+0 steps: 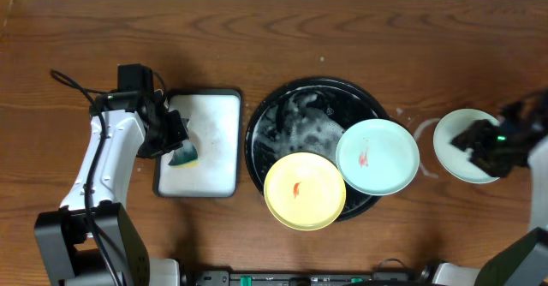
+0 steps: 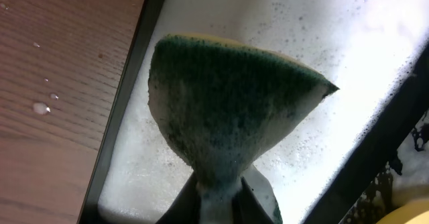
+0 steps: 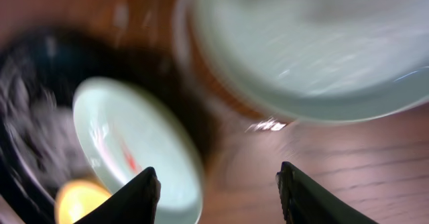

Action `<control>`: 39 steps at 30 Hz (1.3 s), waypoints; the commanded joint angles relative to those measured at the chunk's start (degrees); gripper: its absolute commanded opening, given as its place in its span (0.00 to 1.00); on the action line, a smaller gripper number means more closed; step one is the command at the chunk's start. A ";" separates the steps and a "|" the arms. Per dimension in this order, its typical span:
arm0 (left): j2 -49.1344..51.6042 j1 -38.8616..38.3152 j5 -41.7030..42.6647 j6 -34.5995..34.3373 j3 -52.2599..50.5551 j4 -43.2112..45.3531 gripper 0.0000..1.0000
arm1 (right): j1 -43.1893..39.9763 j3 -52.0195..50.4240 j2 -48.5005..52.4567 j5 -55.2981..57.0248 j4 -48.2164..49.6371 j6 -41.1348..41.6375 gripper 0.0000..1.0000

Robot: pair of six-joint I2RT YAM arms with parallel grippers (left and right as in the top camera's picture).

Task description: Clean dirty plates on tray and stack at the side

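- Progress, by my read: about a third done. One plate of three is off the tray and two are left to do.
- Side plate (image 1: 449, 136): pale mint, flat on the desk (image 1: 86, 29), right of the black tray (image 1: 261, 119) and apart from it. I see no red smear on the part that shows. The right wrist view is blurred, so I judge it cleaned rather than know it. I count it as the base of the stack.
- Right hand (image 3: 218, 177): over the side plate's right part, fingers spread, nothing between them. I take the plate as set down, not held.
- Smeared mint plate (image 1: 377, 156): red-orange mark at its centre. It lies across the tray's right rim and partly overhangs the desk. Not cleaned.
- Yellow plate (image 1: 304, 192): same mark at its centre, resting on the tray's front rim. Its edge meets the smeared mint plate, and I cannot tell for sure which lies on top. Not cleaned.
- Foam (image 1: 304, 128): spread over the tray's bare back half, so the washing spot looks ready.
- Left hand (image 1: 174, 136): pinching a green sponge (image 2: 228, 110) across its middle. It hangs over the white tray (image 1: 218, 140), left of the black tray, touching neither dirty plate.
- Left to do: scrub both marked plates, then carry each onto the side plate.
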 commanded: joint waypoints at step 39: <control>-0.02 0.11 4.72 1.42 0.17 1.79 0.08 | 29.31 -12.70 3.48 6.01 40.37 8.52 0.01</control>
